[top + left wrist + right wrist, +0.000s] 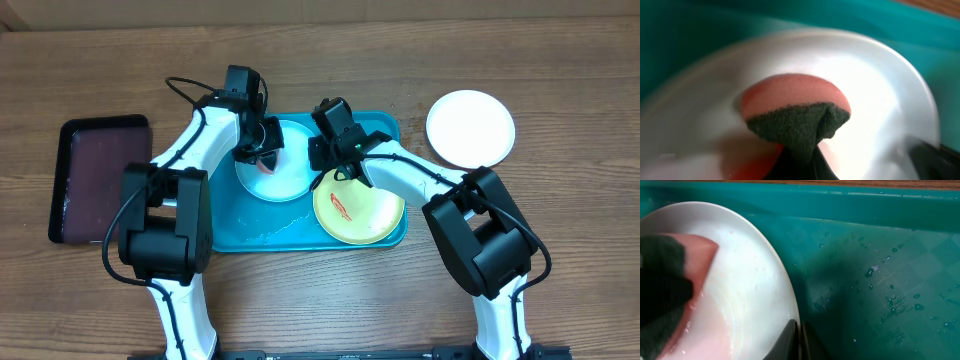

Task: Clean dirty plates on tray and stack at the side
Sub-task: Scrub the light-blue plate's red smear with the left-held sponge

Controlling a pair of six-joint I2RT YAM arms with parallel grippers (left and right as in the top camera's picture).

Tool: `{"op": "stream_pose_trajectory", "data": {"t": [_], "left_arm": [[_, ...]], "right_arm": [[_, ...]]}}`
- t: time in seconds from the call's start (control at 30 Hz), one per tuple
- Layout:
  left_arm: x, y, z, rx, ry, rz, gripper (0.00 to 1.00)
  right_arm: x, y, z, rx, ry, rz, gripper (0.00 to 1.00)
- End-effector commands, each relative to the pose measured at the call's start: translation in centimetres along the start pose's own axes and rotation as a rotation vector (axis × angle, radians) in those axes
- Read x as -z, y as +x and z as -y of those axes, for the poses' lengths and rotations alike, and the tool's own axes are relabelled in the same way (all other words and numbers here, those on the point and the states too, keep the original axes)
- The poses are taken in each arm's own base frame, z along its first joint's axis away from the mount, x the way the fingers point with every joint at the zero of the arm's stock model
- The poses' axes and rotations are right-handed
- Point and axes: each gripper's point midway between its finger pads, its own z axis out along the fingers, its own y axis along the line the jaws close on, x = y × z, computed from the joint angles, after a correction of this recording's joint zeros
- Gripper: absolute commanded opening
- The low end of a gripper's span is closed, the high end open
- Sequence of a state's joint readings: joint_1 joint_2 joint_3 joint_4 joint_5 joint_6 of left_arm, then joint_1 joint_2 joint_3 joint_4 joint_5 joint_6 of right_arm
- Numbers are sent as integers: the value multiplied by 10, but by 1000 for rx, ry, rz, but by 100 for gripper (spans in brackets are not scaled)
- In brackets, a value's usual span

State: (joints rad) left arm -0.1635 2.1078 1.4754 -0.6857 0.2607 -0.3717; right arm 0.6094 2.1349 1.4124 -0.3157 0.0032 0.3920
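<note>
A pale blue plate (288, 183) lies at the back of the turquoise tray (250, 228). My left gripper (265, 160) is shut on a pink sponge with a dark green scouring side (795, 105) and presses it on that plate (880, 85). A reddish smear shows under the sponge. My right gripper (318, 158) is shut on the plate's right rim (750, 280), which sits between its fingertips (799, 340). A yellow-green plate (365, 215) with a red smear lies on the tray's right half. A white plate (470, 127) sits on the table off the tray, at the back right.
A dark maroon tray (100, 175) stands on the wooden table left of the turquoise tray. The tray floor (880, 280) is wet with water drops. The two arms meet closely over the tray's back middle.
</note>
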Motion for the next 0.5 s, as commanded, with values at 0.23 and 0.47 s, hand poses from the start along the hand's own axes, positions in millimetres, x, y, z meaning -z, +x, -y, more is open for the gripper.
{"op": "stream_pose_trajectory", "data": {"t": [0.23, 0.47], "left_arm": [[-18, 31, 33, -139, 175, -123, 4], [-9, 32, -59, -33, -351, -91, 4]], "right_arm": [[-7, 15, -9, 18, -27, -39, 4], [-7, 15, -9, 18, -26, -41, 4]]}}
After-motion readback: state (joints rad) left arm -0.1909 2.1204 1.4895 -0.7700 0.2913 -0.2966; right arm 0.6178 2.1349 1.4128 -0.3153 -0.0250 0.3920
